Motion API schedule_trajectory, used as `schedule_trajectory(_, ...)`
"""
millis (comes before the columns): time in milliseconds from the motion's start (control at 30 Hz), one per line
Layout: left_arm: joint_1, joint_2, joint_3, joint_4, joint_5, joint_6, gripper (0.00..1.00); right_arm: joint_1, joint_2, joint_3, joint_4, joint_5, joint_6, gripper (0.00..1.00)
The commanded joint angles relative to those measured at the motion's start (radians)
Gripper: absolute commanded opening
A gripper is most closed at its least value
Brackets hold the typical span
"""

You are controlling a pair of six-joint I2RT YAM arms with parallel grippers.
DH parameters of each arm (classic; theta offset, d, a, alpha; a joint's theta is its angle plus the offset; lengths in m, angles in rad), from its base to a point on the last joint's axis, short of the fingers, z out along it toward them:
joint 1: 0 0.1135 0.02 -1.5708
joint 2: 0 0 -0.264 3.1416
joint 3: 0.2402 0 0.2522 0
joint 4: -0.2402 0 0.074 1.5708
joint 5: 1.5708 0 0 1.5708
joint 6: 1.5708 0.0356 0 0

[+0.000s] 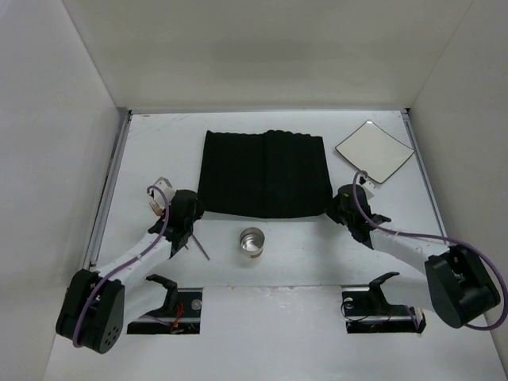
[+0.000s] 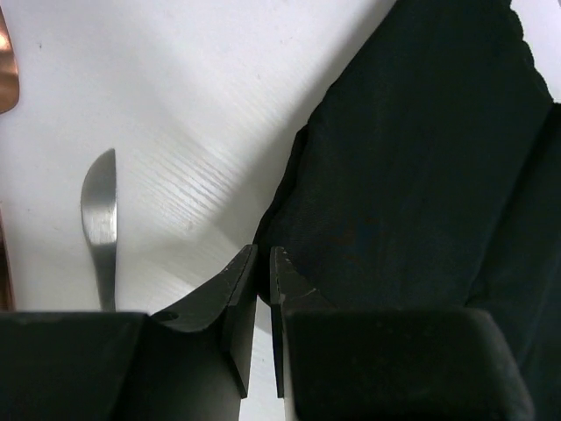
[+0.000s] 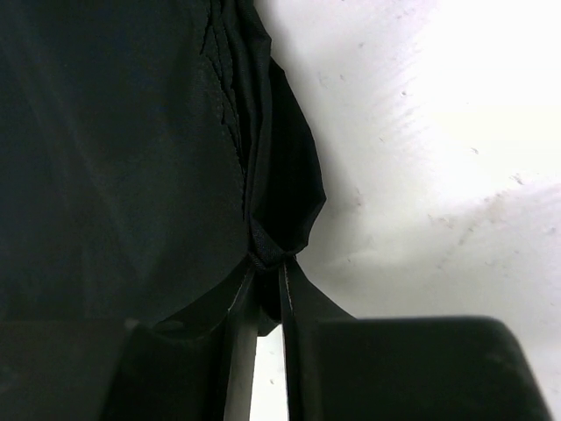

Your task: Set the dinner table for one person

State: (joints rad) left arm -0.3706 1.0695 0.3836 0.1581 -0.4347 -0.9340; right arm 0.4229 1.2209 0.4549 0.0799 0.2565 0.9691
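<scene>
Right now the table (image 1: pixel 159 151) is filling the middle of the overhead view, white and matte, with thin rails running down its left and right edges. A black ribbed mat (image 1: pixel 264 173) is lying on its upper centre, and I am working at the mat's two lower corners.

My right end effector (image 3: pixel 267 263) is pinching a gathered fold of cloth at the lower right corner, and the fabric is puckering upward from the tips. My left end effector (image 2: pixel 263 254) is pressed nearly together at the lower left corner. It seems to be nipping only the thin edge of the cloth, though the hold is hard to make out.

A metal cup (image 1: pixel 252 242) is standing just below the mat's lower edge. A knife (image 2: pixel 101 224) is lying on the bare surface beside my left fingers. A square white plate (image 1: pixel 374 151) is sitting at the upper right, apart from the mat.

Judging from this, the thin left hold is risking a slip, which would leave the mat skewed. Pulling the mat down the frame is also risking a knock to the cup or a shove to the knife.
</scene>
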Motion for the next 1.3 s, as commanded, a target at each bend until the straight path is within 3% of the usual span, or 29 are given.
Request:
schedule_trajectory(0,-0.026,-0.039,0.031,-0.106,-0.029,0.014,0.08,-0.022,-0.037,-0.015,-0.019,0.012,-0.020,0.20)
schedule_trajectory(100,-0.043,-0.063,0.025,-0.121,-0.047,0.015,0.12,-0.052,-0.060,-0.025,-0.019,0.006,-0.030,0.23)
schedule_trajectory(133,-0.046,-0.071,0.018,-0.121,-0.050,0.015,0.15,-0.062,-0.070,-0.028,-0.019,0.003,-0.032,0.28)
schedule_trajectory(233,-0.047,-0.112,-0.003,-0.146,-0.056,0.015,0.29,-0.068,-0.098,-0.025,-0.029,0.003,-0.053,0.56)
schedule_trajectory(300,-0.047,-0.152,-0.006,-0.175,-0.068,0.015,0.33,-0.072,-0.119,-0.018,-0.055,0.004,-0.064,0.61)
schedule_trajectory(400,-0.058,-0.204,0.000,-0.172,-0.122,0.024,0.39,-0.077,-0.171,-0.001,-0.081,0.013,-0.092,0.63)
schedule_trajectory(500,-0.076,-0.123,0.047,-0.070,-0.142,0.029,0.46,-0.074,-0.192,0.025,-0.066,0.029,-0.125,0.62)
schedule_trajectory(667,-0.093,0.151,0.141,0.179,-0.050,0.015,0.47,-0.127,-0.169,0.057,-0.014,0.041,-0.150,0.24)
schedule_trajectory(733,-0.121,0.208,0.161,0.242,-0.012,0.024,0.43,-0.218,-0.170,0.048,0.050,0.030,-0.147,0.22)
schedule_trajectory(800,-0.158,0.216,0.155,0.290,-0.028,0.043,0.42,-0.317,-0.153,0.048,0.121,-0.022,-0.145,0.27)
schedule_trajectory(900,-0.201,0.170,0.112,0.362,-0.090,0.095,0.42,-0.445,-0.101,0.053,0.222,-0.095,-0.098,0.58)
schedule_trajectory(933,-0.213,0.150,0.088,0.394,-0.107,0.116,0.42,-0.476,-0.075,0.054,0.253,-0.102,-0.087,0.63)
schedule_trajectory(1100,-0.242,0.095,-0.026,0.507,-0.130,0.181,0.43,-0.618,0.113,0.074,0.356,-0.129,-0.014,0.67)
schedule_trajectory(1267,-0.231,0.127,-0.086,0.606,-0.119,0.187,0.44,-0.684,0.271,0.102,0.458,-0.151,0.080,0.62)
